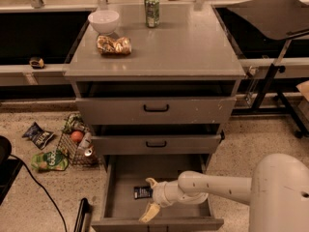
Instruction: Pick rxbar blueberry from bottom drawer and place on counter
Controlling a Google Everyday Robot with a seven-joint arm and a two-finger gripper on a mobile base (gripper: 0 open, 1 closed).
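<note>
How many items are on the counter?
3: white bowl back left, green can back centre, snack bag in front of the bowl. The gripper is in the bottom drawer at the rxbar blueberry.

Right end of snack bar (141, 192) hidden behind gripper (150, 197), which sits in bottom drawer (120, 178), fingers (150, 212) spread. Wrapper lettering too small to read. Drawer front cut off by bottom edge.

Smooth white rounded arm (227, 187), bulky white shoulder (282, 197) at near right, two-finger gripper (150, 197) at near centre, cream-yellow tapered fingers (149, 212)
</note>
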